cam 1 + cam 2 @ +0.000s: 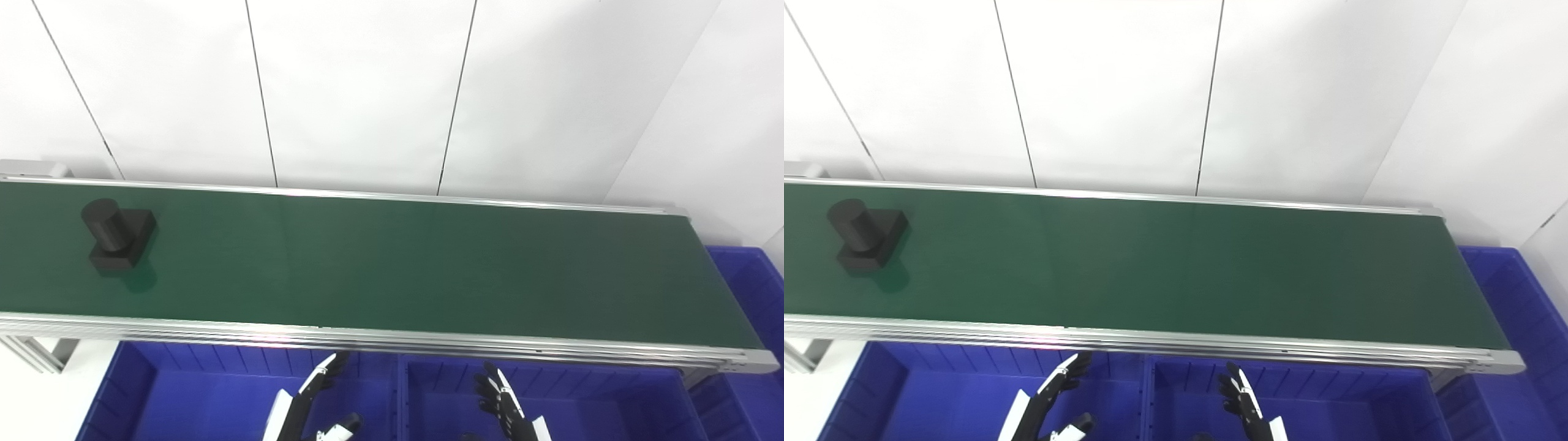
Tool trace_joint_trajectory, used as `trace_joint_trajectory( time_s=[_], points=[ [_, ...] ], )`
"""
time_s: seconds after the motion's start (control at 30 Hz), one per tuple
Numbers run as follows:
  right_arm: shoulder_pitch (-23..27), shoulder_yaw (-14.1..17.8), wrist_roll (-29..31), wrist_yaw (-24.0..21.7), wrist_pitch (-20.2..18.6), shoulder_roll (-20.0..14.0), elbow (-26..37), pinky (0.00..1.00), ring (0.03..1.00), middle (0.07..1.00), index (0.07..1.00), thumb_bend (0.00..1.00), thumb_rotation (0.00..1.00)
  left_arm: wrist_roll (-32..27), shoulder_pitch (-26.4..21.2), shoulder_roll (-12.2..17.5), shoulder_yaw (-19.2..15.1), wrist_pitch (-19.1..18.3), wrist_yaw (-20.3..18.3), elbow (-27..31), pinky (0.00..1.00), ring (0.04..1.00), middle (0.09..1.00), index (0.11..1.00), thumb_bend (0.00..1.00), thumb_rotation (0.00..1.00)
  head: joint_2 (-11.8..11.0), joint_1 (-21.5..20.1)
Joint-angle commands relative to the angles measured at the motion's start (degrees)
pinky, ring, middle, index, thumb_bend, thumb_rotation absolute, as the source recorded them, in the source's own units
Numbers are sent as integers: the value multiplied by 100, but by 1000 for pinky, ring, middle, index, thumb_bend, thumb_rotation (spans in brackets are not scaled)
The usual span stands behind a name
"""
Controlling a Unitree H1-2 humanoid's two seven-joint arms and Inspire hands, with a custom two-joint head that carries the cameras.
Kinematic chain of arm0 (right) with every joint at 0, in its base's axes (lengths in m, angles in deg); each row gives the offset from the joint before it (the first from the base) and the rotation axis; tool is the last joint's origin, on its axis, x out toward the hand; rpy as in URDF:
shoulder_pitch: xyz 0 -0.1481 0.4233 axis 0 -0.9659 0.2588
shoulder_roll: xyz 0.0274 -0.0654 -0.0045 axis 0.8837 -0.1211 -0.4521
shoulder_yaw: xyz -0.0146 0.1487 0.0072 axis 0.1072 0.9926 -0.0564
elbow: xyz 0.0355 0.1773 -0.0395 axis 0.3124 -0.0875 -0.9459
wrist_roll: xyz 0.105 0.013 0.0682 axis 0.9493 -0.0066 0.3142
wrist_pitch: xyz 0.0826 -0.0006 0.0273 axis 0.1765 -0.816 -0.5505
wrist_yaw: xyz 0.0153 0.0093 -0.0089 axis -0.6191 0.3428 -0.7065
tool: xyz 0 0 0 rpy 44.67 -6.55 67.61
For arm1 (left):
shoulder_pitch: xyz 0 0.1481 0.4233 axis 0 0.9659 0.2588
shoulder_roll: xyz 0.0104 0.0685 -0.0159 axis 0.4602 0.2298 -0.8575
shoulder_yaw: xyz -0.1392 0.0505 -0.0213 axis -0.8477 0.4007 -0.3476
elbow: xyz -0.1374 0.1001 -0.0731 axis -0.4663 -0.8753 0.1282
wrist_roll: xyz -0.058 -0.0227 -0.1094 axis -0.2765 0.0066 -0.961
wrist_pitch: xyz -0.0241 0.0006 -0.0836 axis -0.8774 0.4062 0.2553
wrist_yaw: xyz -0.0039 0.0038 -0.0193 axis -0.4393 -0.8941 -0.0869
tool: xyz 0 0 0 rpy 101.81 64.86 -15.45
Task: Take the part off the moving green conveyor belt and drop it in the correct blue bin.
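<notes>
White wall panels back one green belt (392, 263). One black part (116, 236) rides it, far left beyond both hands. Left hand (309, 398) and right hand (502, 401) hover spread over two of three blue bins (202, 392).

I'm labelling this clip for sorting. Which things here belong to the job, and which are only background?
Belongs to the job:
black part, far left on the belt
green conveyor belt
blue bins below its near edge
left hand and right hand, open, empty

Background:
white wall panels
belt's metal frame
</notes>
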Motion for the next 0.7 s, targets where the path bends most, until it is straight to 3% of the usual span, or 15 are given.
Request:
trace_joint_trajectory(
  time_s=[0.0, 0.37, 0.53, 0.67],
  points=[
    [56, -44, 56, 68, 308, -36, 153, 818, 875, 903, 967, 882, 751, 26, -141, 100, 31, 186, 117, 119, 812, 855, 882, 881, 751, 866, 35, 3],
    [9, 47, -170, -76, 290, 17, 326, 898, 929, 957, 995, 863, 875, -372, 67, 9, -497, 186, -841, 367, 850, 883, 903, 895, 802, 901, 458, 10],
    [22, 78, 148, -197, 301, 94, 384, 924, 939, 965, 988, 811, 963, -464, 170, -101, -840, 186, -1233, 511, 847, 881, 904, 894, 819, 904, 705, 28],
    [52, 121, 345, -365, 302, 146, 372, 964, 965, 972, 987, 852, 999, -538, 258, -210, -1149, 186, -1577, 657, 844, 877, 899, 888, 815, 905, 908, 24]
  ],
)
